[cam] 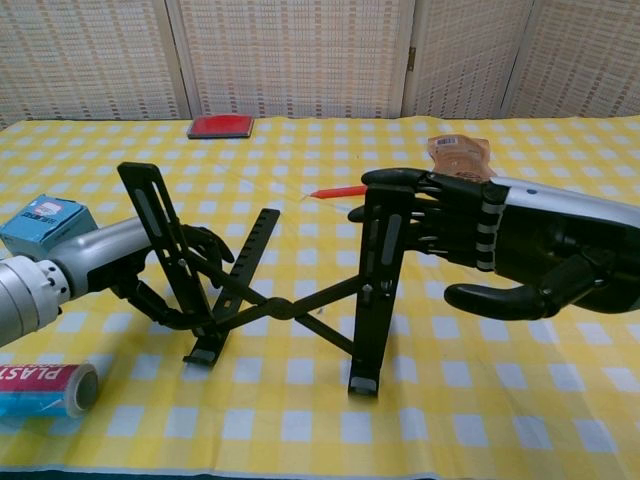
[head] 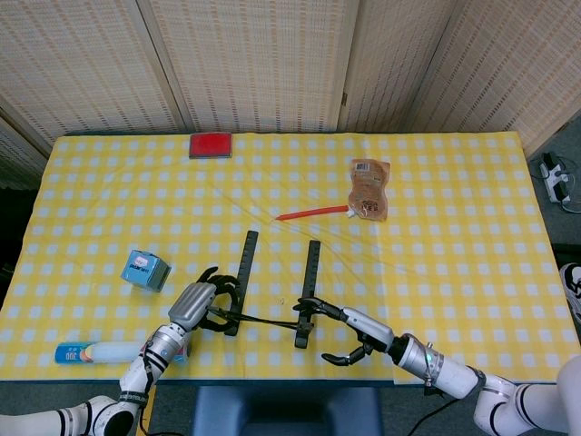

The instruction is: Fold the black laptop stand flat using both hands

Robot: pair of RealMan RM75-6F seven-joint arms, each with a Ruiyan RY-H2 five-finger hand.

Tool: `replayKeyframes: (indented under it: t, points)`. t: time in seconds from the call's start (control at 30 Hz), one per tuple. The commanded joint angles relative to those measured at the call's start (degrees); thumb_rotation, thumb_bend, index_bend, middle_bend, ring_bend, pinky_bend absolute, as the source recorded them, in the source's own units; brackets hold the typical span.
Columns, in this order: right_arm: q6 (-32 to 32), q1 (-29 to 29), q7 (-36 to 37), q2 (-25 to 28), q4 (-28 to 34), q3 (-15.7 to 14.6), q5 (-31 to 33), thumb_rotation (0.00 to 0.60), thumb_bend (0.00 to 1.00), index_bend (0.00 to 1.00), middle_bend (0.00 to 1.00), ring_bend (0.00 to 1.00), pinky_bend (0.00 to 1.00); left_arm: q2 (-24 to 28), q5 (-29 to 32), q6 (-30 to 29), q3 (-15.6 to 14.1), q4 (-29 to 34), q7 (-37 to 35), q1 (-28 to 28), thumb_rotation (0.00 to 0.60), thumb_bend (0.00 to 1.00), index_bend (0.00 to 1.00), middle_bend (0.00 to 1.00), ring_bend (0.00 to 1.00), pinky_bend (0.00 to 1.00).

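Observation:
The black laptop stand (head: 248, 262) stands unfolded near the table's front middle, its two slotted rails joined by crossed links (cam: 290, 308). My left hand (head: 194, 305) grips the left rail low down; in the chest view the left hand (cam: 135, 268) wraps around that tilted rail. The right hand (head: 356, 332) reaches in from the right. Its fingertips (cam: 372, 182) touch the top of the upright right rail (cam: 377, 290), while the thumb hangs apart below, off the stand.
A blue box (head: 145, 270) and a lying plastic tube (head: 95, 352) are at the front left. A red straw (head: 313, 213) and a brown pouch (head: 369, 188) lie behind the stand. A red flat item (head: 211, 145) sits at the far edge.

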State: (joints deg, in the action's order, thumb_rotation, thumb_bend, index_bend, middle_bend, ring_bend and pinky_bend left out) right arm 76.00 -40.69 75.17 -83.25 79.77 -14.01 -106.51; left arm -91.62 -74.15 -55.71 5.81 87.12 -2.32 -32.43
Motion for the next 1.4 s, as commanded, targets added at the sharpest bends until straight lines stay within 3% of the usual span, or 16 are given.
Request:
replayKeyframes:
  t: [0.03,1.0,1.4]
  points:
    - [-0.1,0.0,0.3,-0.1,-0.2,0.1,0.1,0.6,0.4,0.04,0.13,0.14,0.0,-0.1,0.1,0.0,-0.1,-0.1,0.0,0.0,0.6,0.31,0.55,0.29,0.24,0.05]
    - [0.2,0.3,1.4,-0.2,-1.5,-0.1,0.0,0.6,0.4,0.04,0.13,0.14,0.0,-1.8,0.2,-2.6,-1.3,-2.3,2.7,1.6,0.6,0.32,0.6,0.32,0.25,0.06]
    - [0.2,0.6,1.6,-0.2,-1.7,-0.2,0.2,0.6,0.4,0.04,0.13,0.14,0.0,-1.9,-0.1,-1.9,-1.8,-2.0,1.9,1.8,0.6,0.38,0.63,0.34,0.26,0.06]
